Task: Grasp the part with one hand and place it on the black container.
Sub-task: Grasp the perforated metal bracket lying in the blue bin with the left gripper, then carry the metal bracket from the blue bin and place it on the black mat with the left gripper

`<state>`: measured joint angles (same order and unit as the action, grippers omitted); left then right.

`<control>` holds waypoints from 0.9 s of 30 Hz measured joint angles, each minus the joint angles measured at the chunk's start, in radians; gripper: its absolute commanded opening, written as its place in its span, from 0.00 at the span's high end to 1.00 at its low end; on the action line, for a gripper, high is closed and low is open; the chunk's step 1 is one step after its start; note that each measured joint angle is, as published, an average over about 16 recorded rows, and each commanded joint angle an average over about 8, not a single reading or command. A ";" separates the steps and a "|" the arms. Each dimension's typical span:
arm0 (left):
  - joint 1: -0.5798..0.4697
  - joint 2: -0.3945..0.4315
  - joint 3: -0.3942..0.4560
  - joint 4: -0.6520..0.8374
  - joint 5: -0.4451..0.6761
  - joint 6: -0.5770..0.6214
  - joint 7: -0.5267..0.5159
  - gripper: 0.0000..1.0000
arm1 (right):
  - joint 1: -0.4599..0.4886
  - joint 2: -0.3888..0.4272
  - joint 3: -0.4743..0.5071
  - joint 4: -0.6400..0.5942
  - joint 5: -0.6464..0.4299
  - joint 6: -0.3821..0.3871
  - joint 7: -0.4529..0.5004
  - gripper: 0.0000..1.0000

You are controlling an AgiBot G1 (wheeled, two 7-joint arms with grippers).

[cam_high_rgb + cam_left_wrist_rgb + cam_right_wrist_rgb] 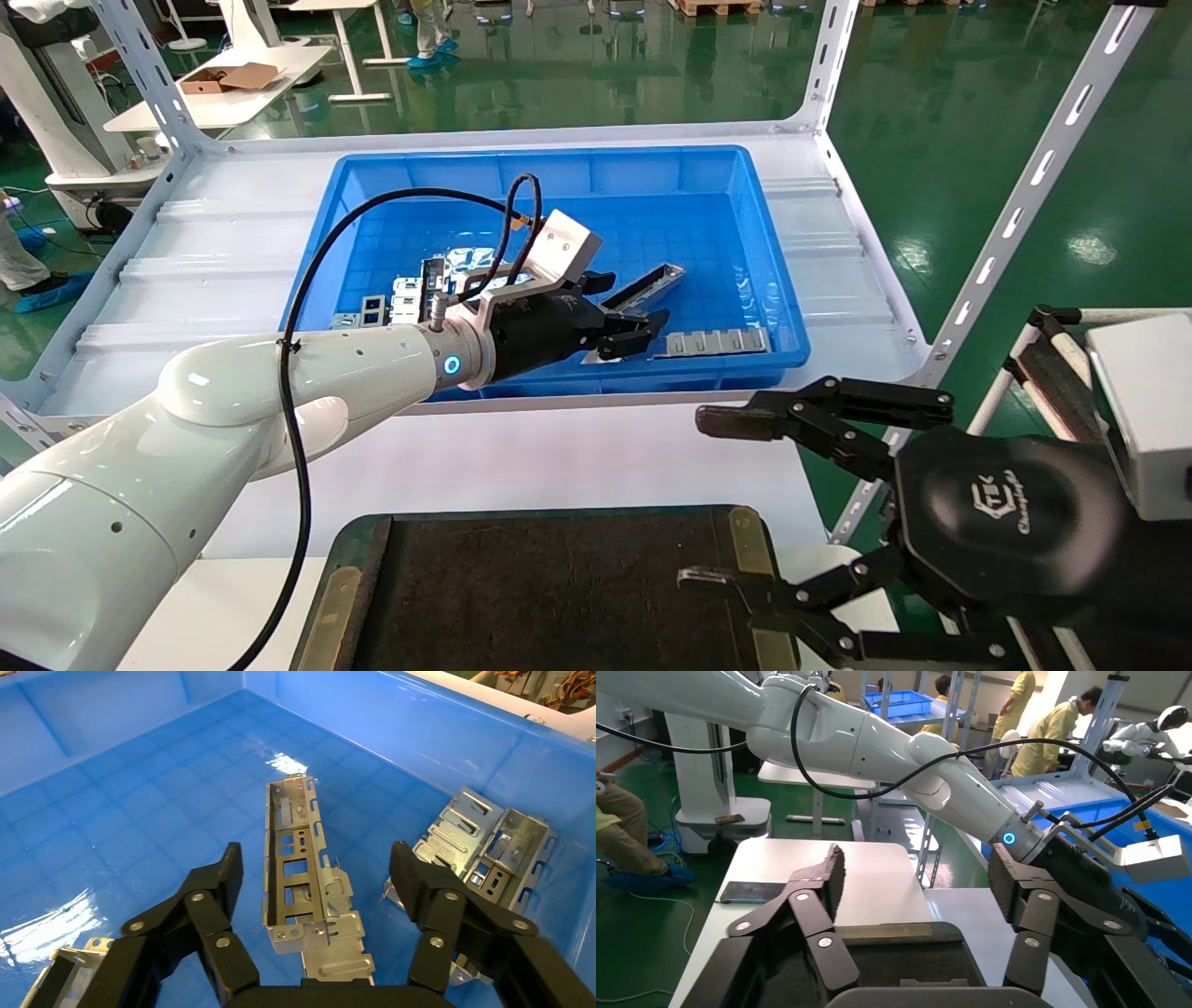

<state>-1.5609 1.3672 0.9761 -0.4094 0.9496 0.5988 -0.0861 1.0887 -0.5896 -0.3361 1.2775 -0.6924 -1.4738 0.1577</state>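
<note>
One short slotted silver part (299, 864) lies in my blue plastic bin (652, 177) w/ approx four other metal pieces, left hand (313, 881) spread wide over it, right hand (712, 499) wide by matte black container (559, 587).

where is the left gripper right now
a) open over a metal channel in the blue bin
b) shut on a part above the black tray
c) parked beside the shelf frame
a: the left wrist view shows the left gripper open, fingers either side of the part lying in the blue bin.
</note>
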 measured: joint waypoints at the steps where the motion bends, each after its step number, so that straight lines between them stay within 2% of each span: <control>1: 0.000 0.000 0.006 0.000 -0.007 -0.002 0.001 1.00 | 0.000 0.000 0.000 0.000 0.000 0.000 0.000 1.00; 15: -0.007 -0.003 0.070 0.018 -0.100 -0.019 0.034 1.00 | 0.000 0.000 0.000 0.000 0.000 0.000 0.000 1.00; 27: -0.034 -0.006 0.075 0.044 -0.194 -0.003 0.103 1.00 | 0.000 0.000 -0.001 0.000 0.000 0.000 0.000 1.00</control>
<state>-1.5949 1.3612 1.0508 -0.3653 0.7558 0.5955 0.0171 1.0889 -0.5893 -0.3367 1.2775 -0.6920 -1.4736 0.1574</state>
